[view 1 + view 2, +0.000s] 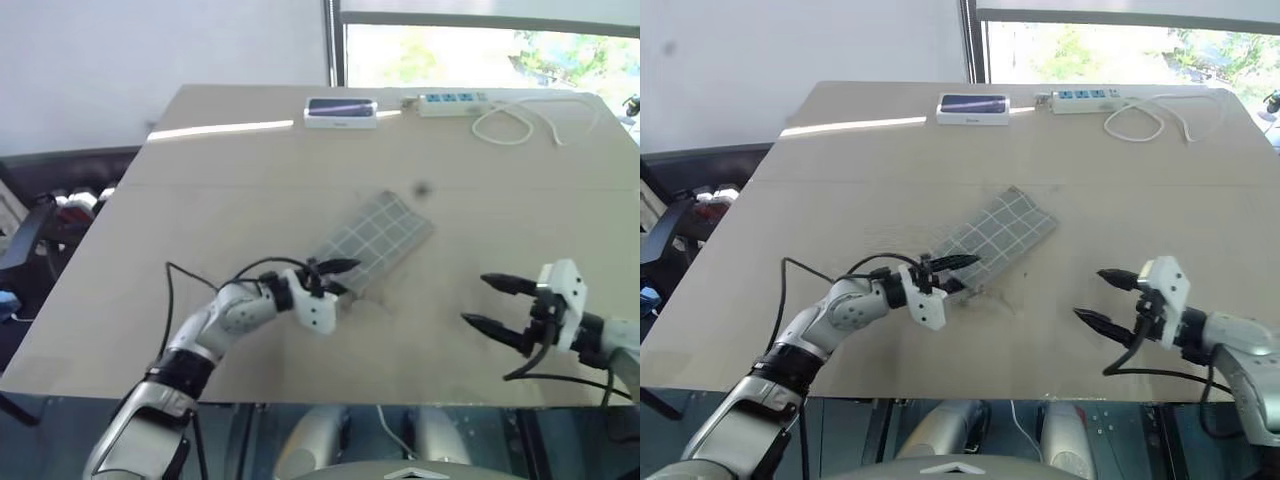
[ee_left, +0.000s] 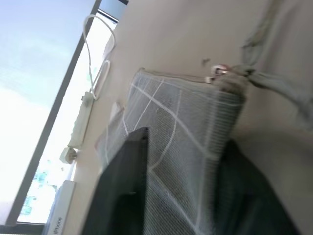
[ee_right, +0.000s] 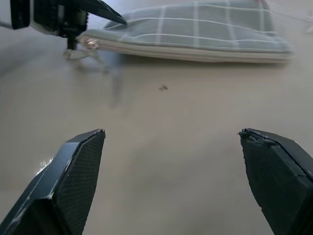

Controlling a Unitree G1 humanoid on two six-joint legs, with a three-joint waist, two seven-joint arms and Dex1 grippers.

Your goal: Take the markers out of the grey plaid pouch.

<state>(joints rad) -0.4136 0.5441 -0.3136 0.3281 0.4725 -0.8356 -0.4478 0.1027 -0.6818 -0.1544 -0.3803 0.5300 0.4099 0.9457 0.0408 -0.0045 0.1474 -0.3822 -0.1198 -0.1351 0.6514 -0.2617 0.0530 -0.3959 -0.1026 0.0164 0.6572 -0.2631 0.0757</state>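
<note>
The grey plaid pouch (image 1: 375, 240) lies flat and slanted on the middle of the tan table (image 1: 250, 180). My left gripper (image 1: 335, 277) is shut on the pouch's near end. In the left wrist view one black finger (image 2: 122, 186) lies on top of the fabric and the other sits below it, close to the zipper pull (image 2: 220, 73). The zipper looks closed, and the markers are hidden. My right gripper (image 1: 490, 302) hovers open to the right of the pouch, apart from it, with nothing between its fingers (image 3: 73, 171).
At the table's far edge lie a white-framed dark device (image 1: 341, 110) and a white power strip (image 1: 452, 101) with a looped cable (image 1: 520, 122). A small dark speck (image 1: 420, 188) marks the table on the near side of the pouch.
</note>
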